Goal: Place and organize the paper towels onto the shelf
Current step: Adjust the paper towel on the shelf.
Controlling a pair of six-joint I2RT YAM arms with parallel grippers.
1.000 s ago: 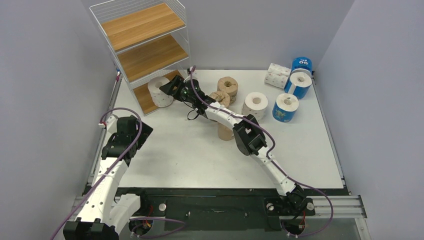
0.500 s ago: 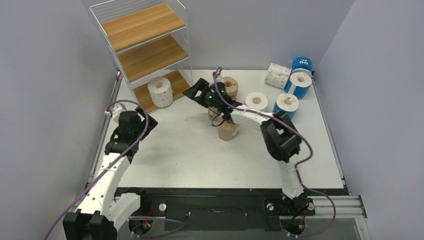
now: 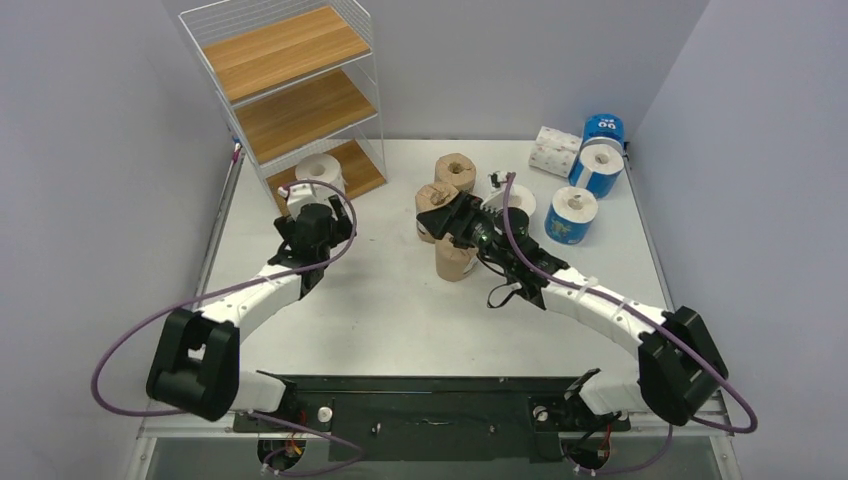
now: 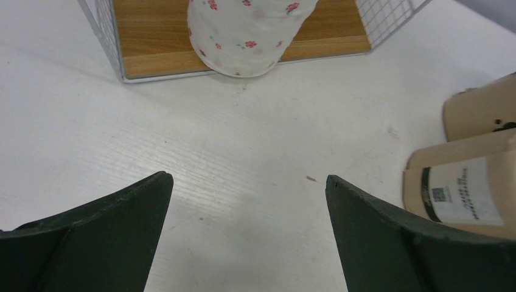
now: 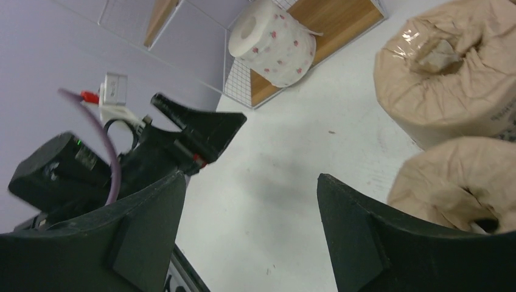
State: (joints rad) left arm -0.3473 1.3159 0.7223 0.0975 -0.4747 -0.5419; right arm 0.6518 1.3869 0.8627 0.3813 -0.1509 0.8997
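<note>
**While the surface [image 3: 380, 310] holds most of the paper towels [image 3: 455, 265], the shelf [image 3: 290, 80] has just one**

To do this step well, I'd say the right arm [image 3: 590, 300] should settle squarely over a single roll, clear of its neighbours. The left arm [image 3: 250, 295] could ease the shelved roll deeper without snagging the wire mesh [image 4: 100, 30].

The left arm stretches low toward the shelf's foot. The right sweeps across, elbow wide, to the brown-wrapped rolls [image 3: 455, 170] just right of the shelf.

A white flowered roll [image 4: 243, 36] stands at the front edge of the shelf's lowest board. The blue-wrapped rolls [image 3: 600, 165] sit well to the shelf's right.

The left end effector [image 4: 249, 182] points at the flowered roll, fingers apart and holding nothing. The right end effector [image 5: 249, 182] hangs at the brown rolls, likewise spread and empty.
</note>
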